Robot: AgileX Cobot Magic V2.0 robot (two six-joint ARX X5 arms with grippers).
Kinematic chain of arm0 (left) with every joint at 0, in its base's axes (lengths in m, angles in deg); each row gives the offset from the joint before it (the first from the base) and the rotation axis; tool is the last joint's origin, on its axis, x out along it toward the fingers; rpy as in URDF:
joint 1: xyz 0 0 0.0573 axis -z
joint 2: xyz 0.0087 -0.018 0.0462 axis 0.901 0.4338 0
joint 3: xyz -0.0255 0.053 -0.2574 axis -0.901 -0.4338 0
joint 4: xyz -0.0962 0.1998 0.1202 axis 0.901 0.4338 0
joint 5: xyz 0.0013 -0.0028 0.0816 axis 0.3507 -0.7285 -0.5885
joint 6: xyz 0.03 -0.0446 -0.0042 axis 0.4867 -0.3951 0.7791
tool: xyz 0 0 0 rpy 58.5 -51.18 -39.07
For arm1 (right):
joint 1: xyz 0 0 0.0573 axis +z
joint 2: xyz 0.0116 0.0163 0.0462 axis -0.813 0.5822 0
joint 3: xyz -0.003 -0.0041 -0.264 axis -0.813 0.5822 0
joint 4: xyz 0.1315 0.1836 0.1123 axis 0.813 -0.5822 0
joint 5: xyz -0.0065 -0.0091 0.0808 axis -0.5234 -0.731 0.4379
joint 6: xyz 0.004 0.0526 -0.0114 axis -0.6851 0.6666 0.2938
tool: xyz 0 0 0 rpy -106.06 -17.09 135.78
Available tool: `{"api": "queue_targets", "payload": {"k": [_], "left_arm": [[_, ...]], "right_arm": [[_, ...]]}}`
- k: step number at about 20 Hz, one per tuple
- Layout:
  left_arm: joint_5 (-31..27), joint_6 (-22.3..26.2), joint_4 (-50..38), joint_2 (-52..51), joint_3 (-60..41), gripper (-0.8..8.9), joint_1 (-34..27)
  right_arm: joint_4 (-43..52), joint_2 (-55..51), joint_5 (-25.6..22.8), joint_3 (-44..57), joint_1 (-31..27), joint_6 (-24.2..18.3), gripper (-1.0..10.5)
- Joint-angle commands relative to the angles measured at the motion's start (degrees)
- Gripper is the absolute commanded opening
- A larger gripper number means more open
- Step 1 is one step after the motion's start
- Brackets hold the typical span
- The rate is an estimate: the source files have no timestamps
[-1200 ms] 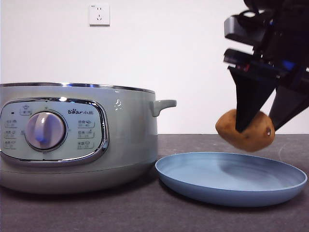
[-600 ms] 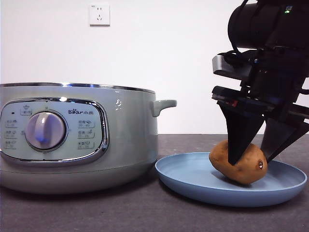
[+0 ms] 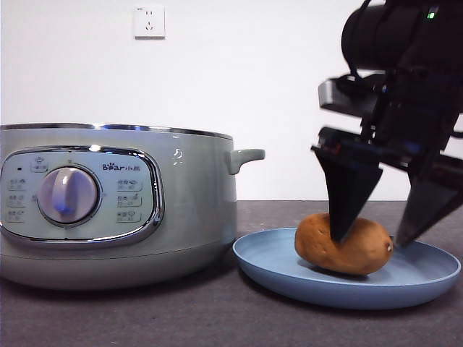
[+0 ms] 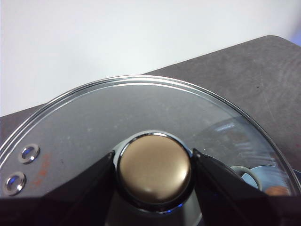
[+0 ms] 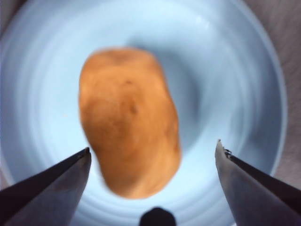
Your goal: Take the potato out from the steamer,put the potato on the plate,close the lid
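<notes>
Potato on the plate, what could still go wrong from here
The right gripper stands open astride the potato on the plate; lifting off crooked, a jaw might nudge the oval potato into rolling. The left gripper holds the lid only by its knob; it might tilt or land off-centre on the steamer.

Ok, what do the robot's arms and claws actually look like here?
The right claw has two flat black wedge-shaped jaws tapering to points, under a bulky black wrist housing with a small green light and a grey bracket. The left claw shows only as two black jaws.
</notes>
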State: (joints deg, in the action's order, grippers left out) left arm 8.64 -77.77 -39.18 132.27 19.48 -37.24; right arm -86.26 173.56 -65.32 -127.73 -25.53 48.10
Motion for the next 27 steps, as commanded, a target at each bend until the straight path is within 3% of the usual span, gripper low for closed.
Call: {"api": "queue_targets", "payload": {"k": [1, 12, 14, 17, 27], "left_arm": [[0.2, 0.4, -3.0, 0.2, 0.5, -0.08, 0.0], [3.0, 0.7, -3.0, 15.7, 0.5, -0.09, 0.0], [5.6, 0.7, -2.9, 19.0, 0.5, -0.09, 0.0], [8.3, 0.5, -2.7, 22.7, 0.5, -0.09, 0.0], [13.4, 0.2, 0.9, 24.7, -2.7, -0.09, 0.0]], "right_arm": [[0.0, -3.7, 0.0, 0.4, 0.1, 1.3, 4.4], [-1.2, -31.3, -0.2, -0.5, 0.0, 4.9, 4.4], [-1.4, -34.8, -2.7, -0.5, 0.0, 4.9, 4.4], [-2.3, -37.8, -6.2, -0.5, 0.0, 4.9, 4.4], [-3.3, -38.6, -6.2, -0.5, 0.0, 4.9, 4.3]]}}
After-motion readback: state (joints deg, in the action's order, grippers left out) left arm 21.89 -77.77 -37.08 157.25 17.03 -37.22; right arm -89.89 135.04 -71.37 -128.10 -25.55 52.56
